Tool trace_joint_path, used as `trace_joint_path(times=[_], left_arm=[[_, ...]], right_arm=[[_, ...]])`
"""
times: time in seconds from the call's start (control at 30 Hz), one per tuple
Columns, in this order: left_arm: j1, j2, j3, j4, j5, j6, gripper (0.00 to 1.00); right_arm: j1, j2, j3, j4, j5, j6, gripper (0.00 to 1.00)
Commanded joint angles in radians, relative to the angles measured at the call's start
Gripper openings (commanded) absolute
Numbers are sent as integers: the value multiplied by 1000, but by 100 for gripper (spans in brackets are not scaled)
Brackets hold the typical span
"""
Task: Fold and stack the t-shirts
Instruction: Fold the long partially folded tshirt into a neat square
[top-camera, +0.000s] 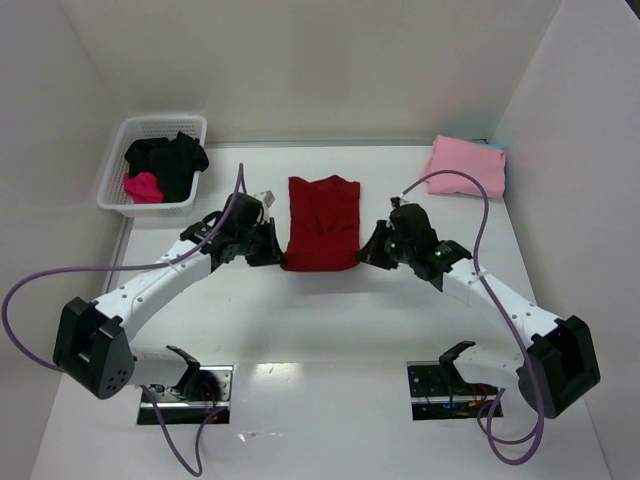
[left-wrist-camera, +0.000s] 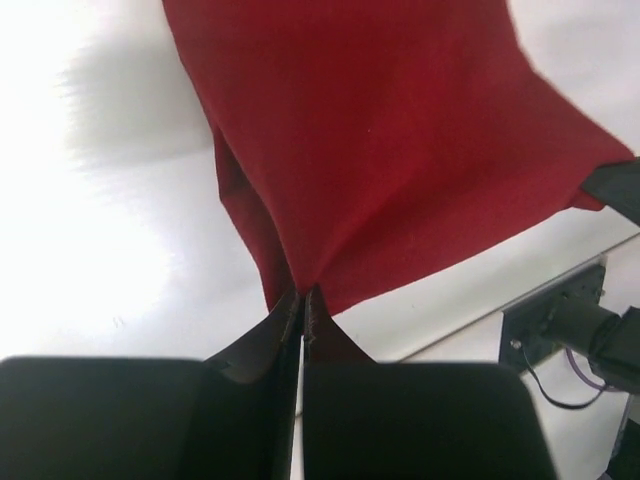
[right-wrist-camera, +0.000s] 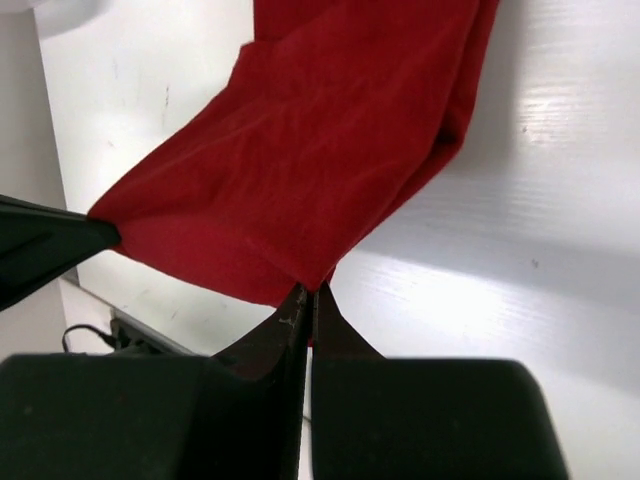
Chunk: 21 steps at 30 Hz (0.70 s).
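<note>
Dark red t-shirt (top-camera: 322, 222) lay flat, just right of basket (top-camera: 145, 207). We had left gripper (left-wrist-camera: 303, 300) and right gripper (right-wrist-camera: 305, 295) pinched shut on its near hem corners. Our read: lift both evenly, keep hem taut, carry to collar, no sag.

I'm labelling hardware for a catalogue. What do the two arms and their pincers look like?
Both the left arm and right arm have white links between bulky black joint housings. A loose purple cable runs along each. The left pincer and right pincer are black and taper to narrow tips. A small green light glows on the right wrist.
</note>
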Motion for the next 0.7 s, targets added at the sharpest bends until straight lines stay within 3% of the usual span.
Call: trace_joint_path(times=[0.0, 0.67], left_arm=[[2, -27, 62, -106, -3, -12, 0], [149, 358, 535, -57, -25, 148, 0]], right_arm=[[13, -30, 63, -66, 10, 29, 0], [-136, 303, 426, 62, 72, -124, 0]])
